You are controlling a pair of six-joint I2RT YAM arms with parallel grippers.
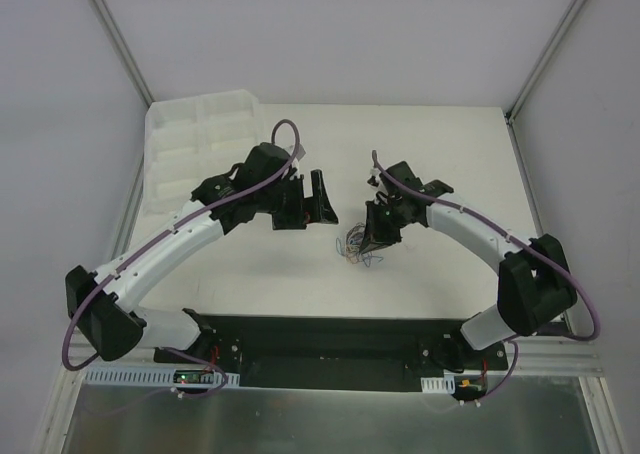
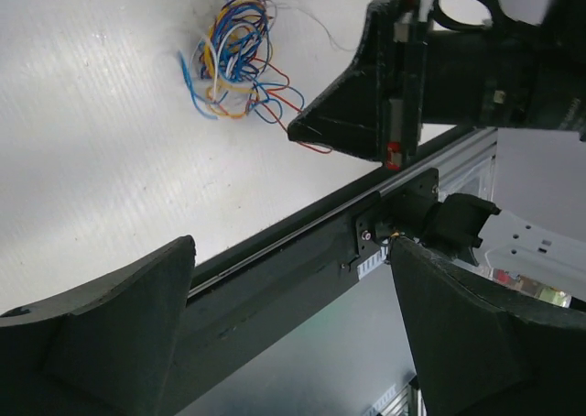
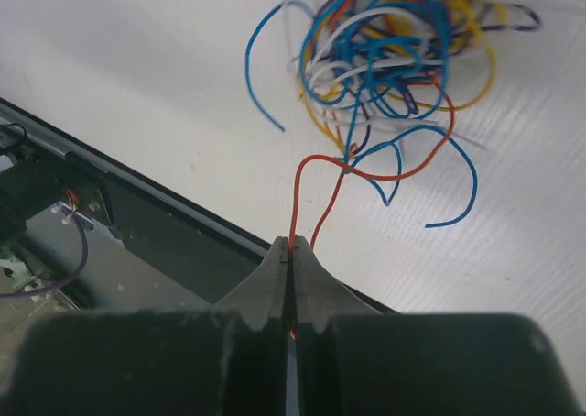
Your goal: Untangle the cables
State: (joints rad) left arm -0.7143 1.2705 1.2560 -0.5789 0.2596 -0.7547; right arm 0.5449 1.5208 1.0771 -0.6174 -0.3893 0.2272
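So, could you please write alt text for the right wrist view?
The right gripper is shut on a red wire leading from a tangle of blue, yellow, white and red cables on a white table.

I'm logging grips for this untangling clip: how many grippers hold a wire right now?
1. The right gripper is shut on a red wire running out of the cables; the left gripper is open, apart from them, holding nothing.

two arms: left arm (image 1: 170, 239), right arm (image 1: 480, 236). two tools: left tool (image 2: 291, 246), right tool (image 3: 291, 251). one bundle of cables (image 1: 357, 246), strands too tangled to count. one white tray (image 1: 200, 134). one counter (image 1: 440, 154).
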